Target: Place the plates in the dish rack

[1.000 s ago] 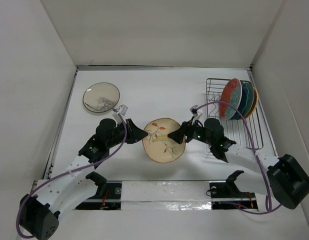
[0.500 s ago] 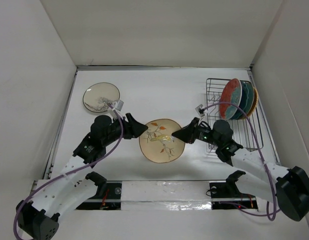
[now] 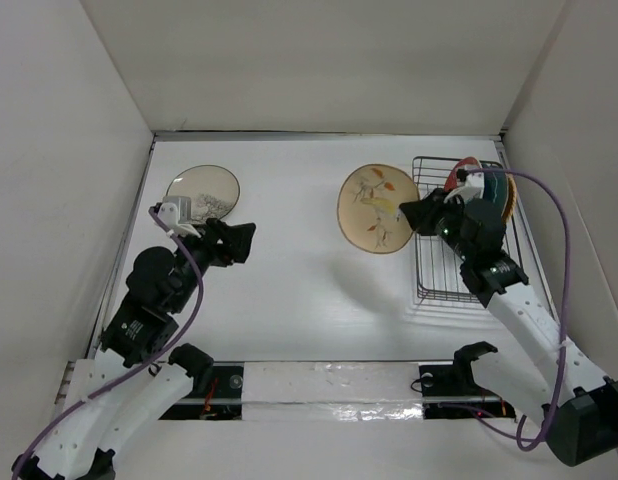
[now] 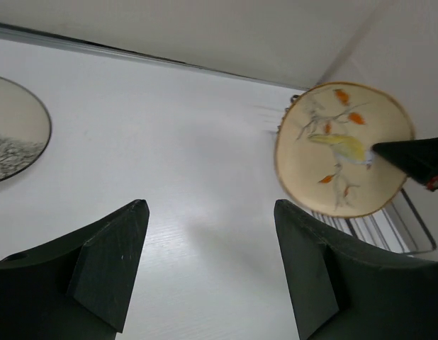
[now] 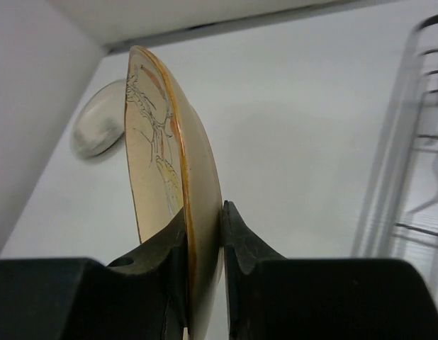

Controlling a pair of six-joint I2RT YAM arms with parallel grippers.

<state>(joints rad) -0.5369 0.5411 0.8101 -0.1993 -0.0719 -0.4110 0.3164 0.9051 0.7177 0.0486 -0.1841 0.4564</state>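
My right gripper is shut on the rim of the tan plate with a floral motif, which it holds on edge in the air just left of the black wire dish rack. In the right wrist view the fingers pinch the tan plate from both sides at the gripper. Several plates stand on edge at the rack's far end. A dark-rimmed cream speckled plate lies flat at the far left. My left gripper is open and empty near it, seen spread wide over bare table.
White walls close the table in on the left, back and right. The rack stands against the right wall. In the right wrist view the rack's wires are to the right of the held plate and the cream plate is far behind it.
The left gripper opened, let go of the tan plate and drew back left. The right gripper closed on the plate's rim, lifted it and carried it toward the rack.
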